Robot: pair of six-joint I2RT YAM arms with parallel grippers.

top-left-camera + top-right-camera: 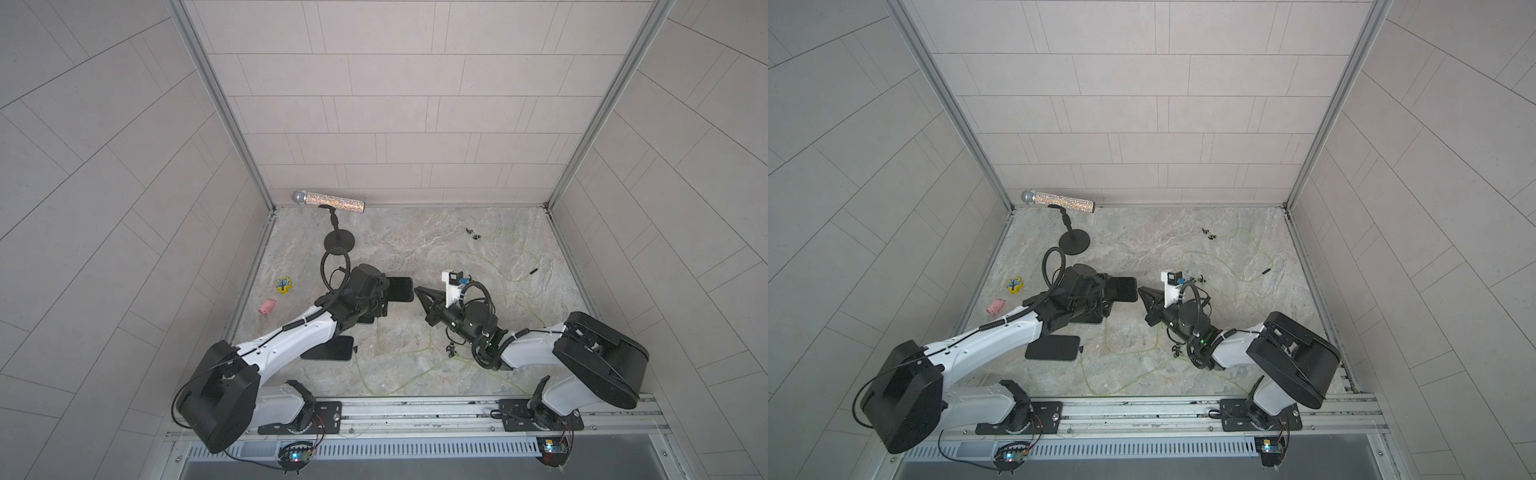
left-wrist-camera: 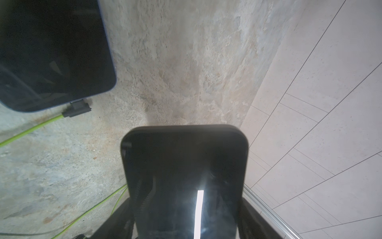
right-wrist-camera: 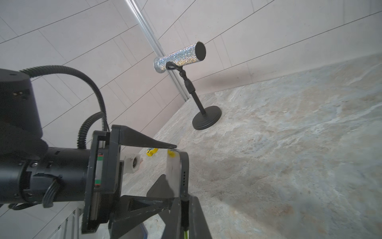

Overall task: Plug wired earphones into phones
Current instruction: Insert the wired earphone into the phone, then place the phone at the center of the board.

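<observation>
My left gripper [image 1: 392,289] is shut on a black phone [image 1: 400,289], gripping its long edges and holding it above the table; the left wrist view shows its glossy screen [image 2: 184,165]. My right gripper [image 3: 184,207] is shut on the black plug [image 3: 184,209] of a yellow-green earphone cable [image 3: 186,233]. The plug's tip meets the bottom edge of the held phone [image 3: 184,171]. A second phone [image 2: 51,51] lies below with a plug [image 2: 77,108] in it. A third phone [image 1: 328,349] lies near the left arm. Loose earbuds [image 1: 473,233] lie far right.
A glittery microphone [image 1: 328,202] sits on a black round-based stand [image 1: 340,240] at the back left. A yellow toy [image 1: 284,285] and a pink toy [image 1: 267,306] lie by the left wall. Thin green cables [image 1: 498,266] loop over the right half of the table.
</observation>
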